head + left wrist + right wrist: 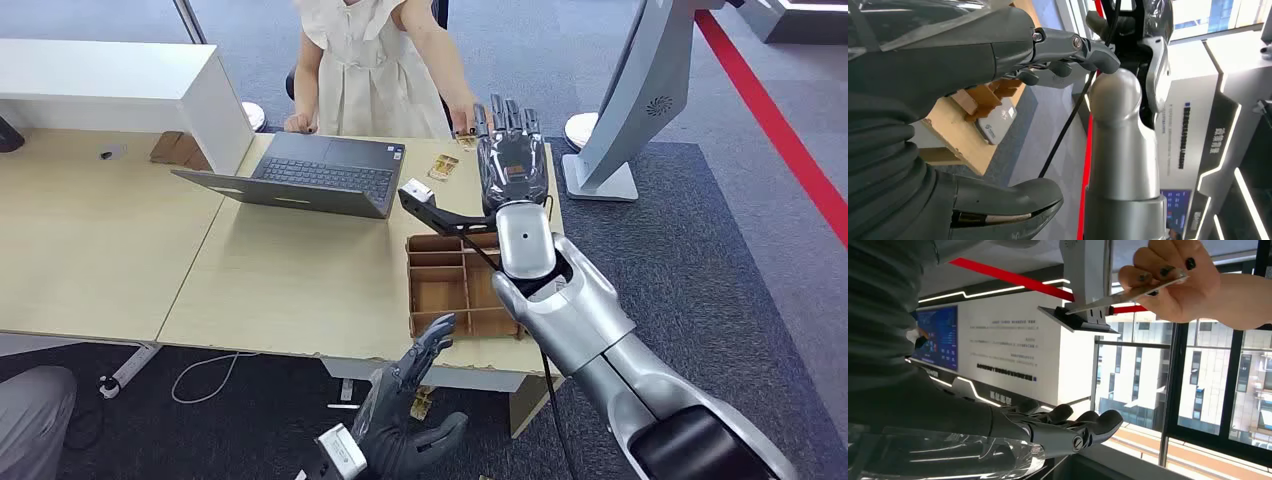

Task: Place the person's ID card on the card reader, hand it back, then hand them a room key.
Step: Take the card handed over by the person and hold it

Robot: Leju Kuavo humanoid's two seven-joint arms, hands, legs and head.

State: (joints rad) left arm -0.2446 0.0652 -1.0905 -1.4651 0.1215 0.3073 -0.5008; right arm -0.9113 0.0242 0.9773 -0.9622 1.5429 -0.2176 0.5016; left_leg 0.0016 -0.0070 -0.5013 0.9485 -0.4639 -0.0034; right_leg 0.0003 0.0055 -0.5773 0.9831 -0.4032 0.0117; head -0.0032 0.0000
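Note:
My right hand [512,150] reaches across the table to its far edge, fingers straight and apart, holding nothing. In the right wrist view a person's hand [1173,287] pinches a thin card [1120,296] edge-on, apart from my right hand [1048,432]. In the head view the person's hand [463,122] is just beside my fingertips. A grey card reader [995,125] lies by the wooden tray [973,100] in the left wrist view. One small gold-brown card lies on the table near the laptop. My left hand [405,410] is raised open in front of the table's front edge.
An open laptop [310,175] sits at the table's far middle. A wooden compartment tray [440,290] lies under my right forearm. A white cabinet [120,85] stands at the back left. A silver stand base [600,180] is on the carpet to the right.

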